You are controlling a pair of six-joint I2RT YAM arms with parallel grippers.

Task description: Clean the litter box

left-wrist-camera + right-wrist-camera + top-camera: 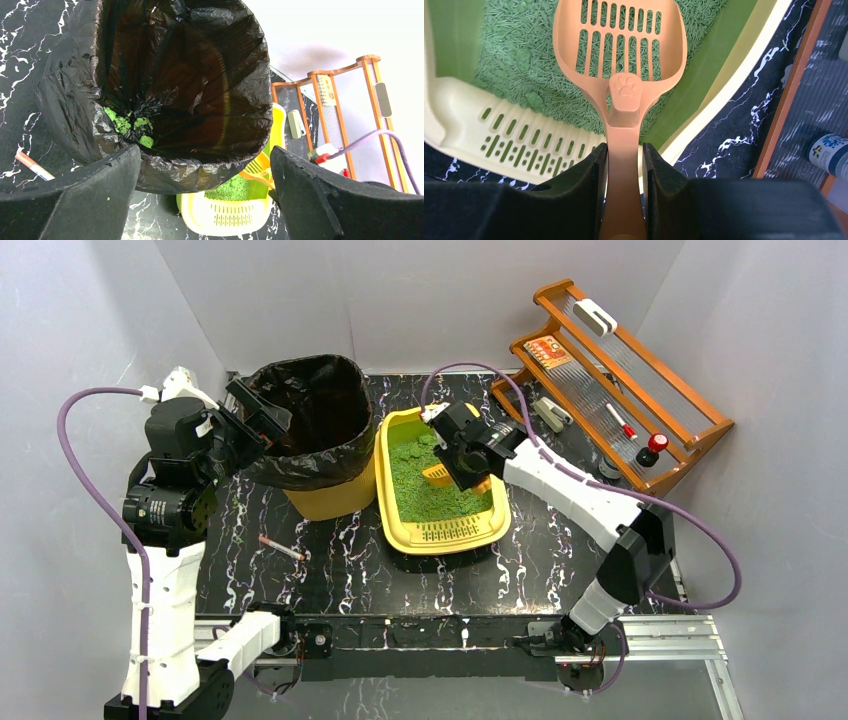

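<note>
The yellow litter box [402,540] lies mid-table, its slotted grate [450,531] at the near end and green litter [420,480] inside. It also shows in the left wrist view [210,222] and the right wrist view [469,117]. My right gripper [452,468] [624,162] is shut on the handle of the orange slotted scoop [624,90], whose head is empty and sits just over the litter. My left gripper [262,418] [204,156] is open and empty at the left rim of the yellow bin [335,502], looking into its black bag [175,75].
A few green litter clumps [125,122] lie at the bag's bottom. A wooden rack [625,390] with small items stands at the back right. A thin red-tipped stick [282,548] lies on the marbled table in front of the bin. White walls enclose the space.
</note>
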